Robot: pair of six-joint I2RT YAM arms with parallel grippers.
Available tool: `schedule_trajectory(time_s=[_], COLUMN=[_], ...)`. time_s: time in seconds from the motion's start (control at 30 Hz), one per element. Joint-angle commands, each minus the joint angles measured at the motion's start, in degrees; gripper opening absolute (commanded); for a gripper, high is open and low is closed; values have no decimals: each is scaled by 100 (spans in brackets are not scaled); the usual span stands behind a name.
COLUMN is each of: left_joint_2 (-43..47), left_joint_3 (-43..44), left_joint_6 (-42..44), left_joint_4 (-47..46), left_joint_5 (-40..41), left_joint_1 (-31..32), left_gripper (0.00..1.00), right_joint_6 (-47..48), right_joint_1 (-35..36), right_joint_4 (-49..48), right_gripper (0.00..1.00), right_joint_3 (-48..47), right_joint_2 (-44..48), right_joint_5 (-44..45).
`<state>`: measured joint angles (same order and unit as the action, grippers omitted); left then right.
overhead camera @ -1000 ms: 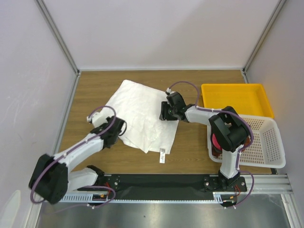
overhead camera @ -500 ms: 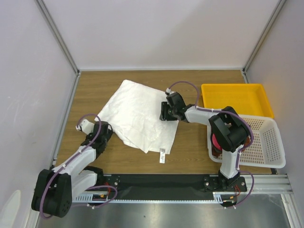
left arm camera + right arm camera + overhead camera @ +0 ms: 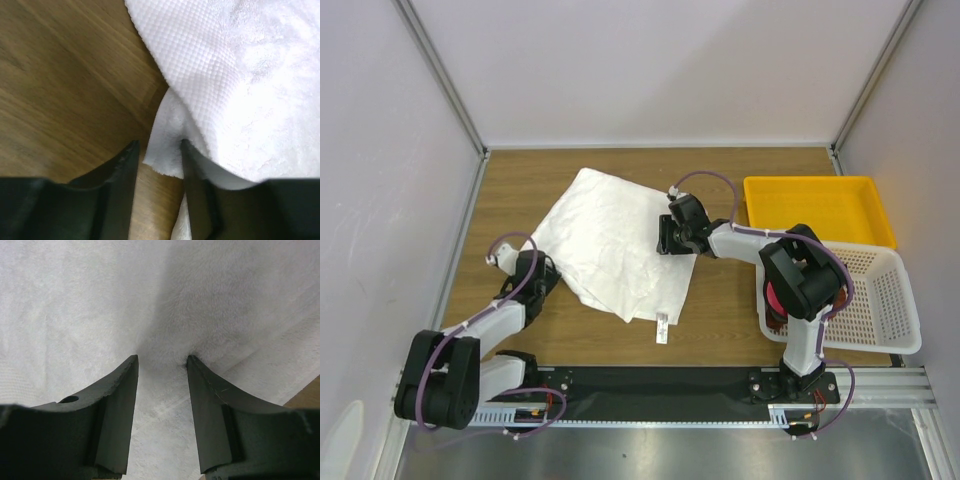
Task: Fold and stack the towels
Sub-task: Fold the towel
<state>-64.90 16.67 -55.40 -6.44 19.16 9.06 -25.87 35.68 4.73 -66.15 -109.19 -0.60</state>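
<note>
The large white towel (image 3: 610, 240) lies spread and rumpled on the wooden table, its small tag (image 3: 662, 327) at the near corner. My left gripper (image 3: 538, 277) sits low at the towel's left edge. In the left wrist view its jaws (image 3: 159, 145) stand apart around a loose corner of the towel (image 3: 165, 150), and wood shows between them. My right gripper (image 3: 670, 236) presses down on the towel's right edge. Its jaws (image 3: 162, 359) are open, with cloth dimpled between the tips. A pink towel (image 3: 775, 298) peeks out in the basket behind the right arm.
A yellow tray (image 3: 817, 207) stands at the back right. The white perforated basket (image 3: 880, 290) sits in front of it, by the right arm's base. Grey walls close in the table on three sides.
My left arm moved down a little at the towel's left edge, with its jaws narrowed. The right arm has not moved.
</note>
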Motion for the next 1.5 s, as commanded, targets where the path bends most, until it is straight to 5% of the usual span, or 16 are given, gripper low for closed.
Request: schedule_trajectory(time_s=[0.0, 0.13, 0.43, 0.67, 0.7, 0.8, 0.83, 0.87, 0.93, 1.23, 1.47], left_joint_2=[-171, -137, 1278, 998, 945, 971, 1014, 1102, 1199, 1314, 49], left_joint_3=[258, 504, 1707, 1902, 1797, 1551, 1515, 1506, 1550, 1471, 2024], left_joint_6=[275, 354, 635, -207, -330, -621, -604, -578, -456, -15, 29], left_joint_4=[-288, 106, 2909, 4641, 4843, 4810, 4749, 4713, 4669, 3607, 2824], left_joint_5=[-132, -114, 711, 1221, 1248, 1292, 1284, 1266, 1318, 1327, 1249], left_joint_1=[-36, -45, 17, 131, 131, 131, 131, 131, 131, 210, 158], left_gripper=[39, 0, 0, 2, 3, 28, 50, 62, 73, 77, 78], right_joint_6=[108, 117, 143, 82, 82, 126, 152, 170, 187, -155, -630], right_joint_1=[9, -26, -140, -167, -167, -167, -158, -158, -149, -17, -210], right_joint_4=[669, 705, 696, 573, 590, 599, 625, 652, 766, 1135, 1197], right_gripper=[49, 48, 46, 45, 45, 45, 46, 46, 47, 49, 52], right_joint_3=[6, -21, -65, -56, -56, 5, 58, 67, 146, 682, 1253], right_joint_2=[-59, -85, -129, -173, -164, -50, -7, 90, 230, 1417, 1708], right_joint_5=[245, 262, 227, 113, -26, -63, -80, -89, -81, -195, 218])
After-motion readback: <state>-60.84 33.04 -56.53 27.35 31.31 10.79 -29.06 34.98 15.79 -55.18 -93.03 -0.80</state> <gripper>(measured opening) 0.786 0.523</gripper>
